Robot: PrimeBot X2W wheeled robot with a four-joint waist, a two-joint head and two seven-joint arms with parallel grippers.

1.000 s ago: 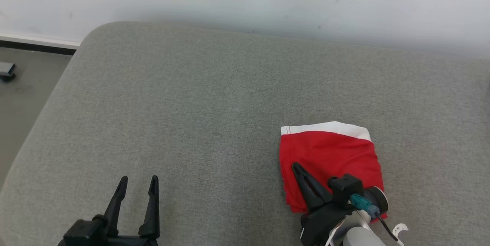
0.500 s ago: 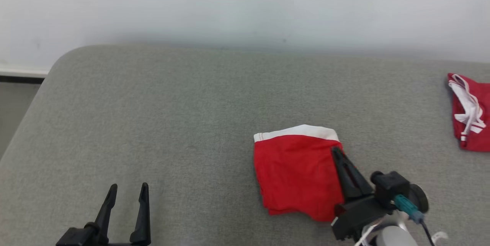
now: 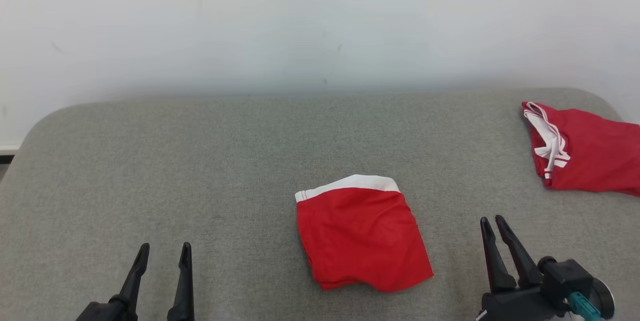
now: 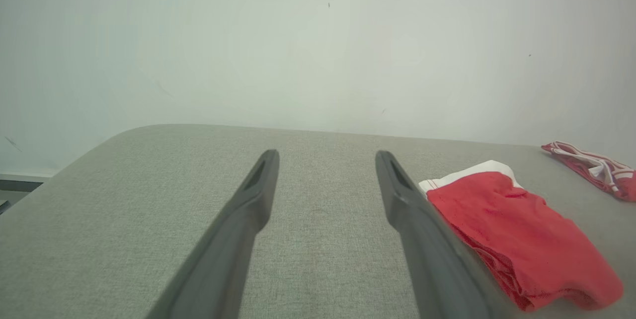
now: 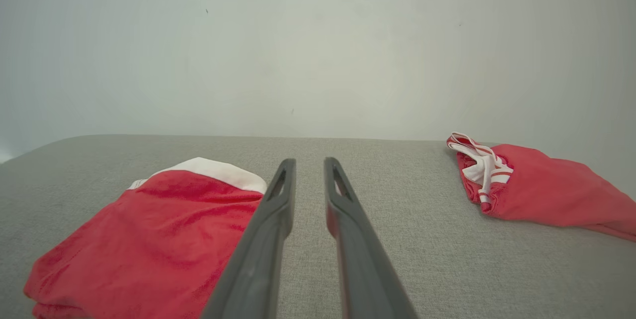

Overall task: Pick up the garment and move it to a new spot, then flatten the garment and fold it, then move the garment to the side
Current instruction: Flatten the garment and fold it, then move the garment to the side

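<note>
No legible txt, labels, nos. anywhere

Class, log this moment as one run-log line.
folded red garment: on grey cushion | left gripper: open, empty | right gripper: narrowly open, empty | second red garment: far right

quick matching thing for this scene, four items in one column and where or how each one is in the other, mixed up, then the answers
1 folded garment
2 bunched garment
3 left gripper
4 right gripper

a far right of the cushion
b wide open, empty
c centre of the cushion
d barely open, empty

Pairs: 1-c, 2-a, 3-b, 4-d
</note>
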